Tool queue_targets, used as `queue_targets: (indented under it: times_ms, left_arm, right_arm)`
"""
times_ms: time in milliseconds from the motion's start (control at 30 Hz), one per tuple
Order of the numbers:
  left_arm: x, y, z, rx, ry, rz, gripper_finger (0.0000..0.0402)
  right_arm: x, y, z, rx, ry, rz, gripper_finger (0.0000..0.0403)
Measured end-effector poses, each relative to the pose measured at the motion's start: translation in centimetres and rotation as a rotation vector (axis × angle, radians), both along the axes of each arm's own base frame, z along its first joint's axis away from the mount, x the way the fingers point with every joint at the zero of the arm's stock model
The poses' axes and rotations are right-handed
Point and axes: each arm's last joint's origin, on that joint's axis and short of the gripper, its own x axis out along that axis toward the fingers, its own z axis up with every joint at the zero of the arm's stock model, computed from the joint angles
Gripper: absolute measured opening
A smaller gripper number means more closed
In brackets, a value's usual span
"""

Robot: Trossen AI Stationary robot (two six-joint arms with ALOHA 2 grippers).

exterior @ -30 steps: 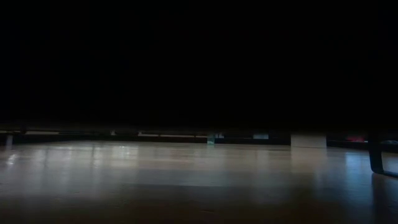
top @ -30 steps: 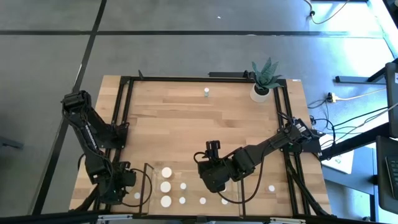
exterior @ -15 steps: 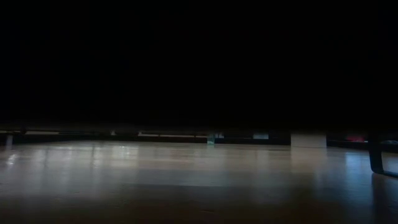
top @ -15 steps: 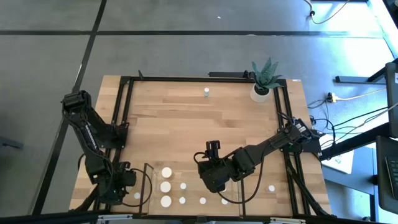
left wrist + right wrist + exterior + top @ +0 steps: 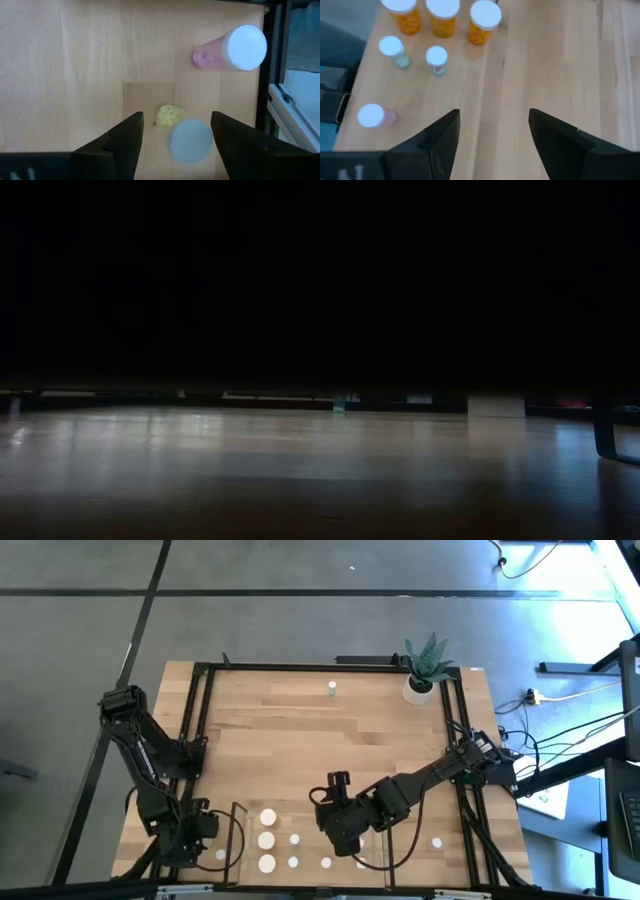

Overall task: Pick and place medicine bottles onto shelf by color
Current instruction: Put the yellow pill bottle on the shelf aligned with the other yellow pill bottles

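On the shelf (image 5: 312, 862), most medicine bottles (image 5: 267, 839) stand sorted; both tools, left (image 5: 172, 137) and right (image 5: 492, 131), gape empty; one far bottle (image 5: 332, 689) remains.

You see a very dark picture here: the upper half is black. Below it the wooden tabletop (image 5: 300, 460) stretches away with faint reflections. At its far edge stand one small bottle (image 5: 340, 402) and a pale block (image 5: 496, 405). A dark curved bar (image 5: 605, 435) stands at right.
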Motion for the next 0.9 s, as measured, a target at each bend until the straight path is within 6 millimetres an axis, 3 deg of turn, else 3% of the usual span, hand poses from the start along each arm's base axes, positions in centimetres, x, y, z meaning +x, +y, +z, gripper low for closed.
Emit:
queue_targets:
  times_ms: [300,900]
  left_arm:
    - [-0.01,0.0,-0.01,0.0,0.002,-0.001,0.0218]
    - [0.0,-0.03,0.03,-0.003,0.002,-0.001,0.0108]
  right_arm:
    - [0.34,0.35,0.24,0.033,-0.025,0.073,0.0239]
    - [0.34,0.36,0.22,0.033,-0.024,0.074,0.0239]
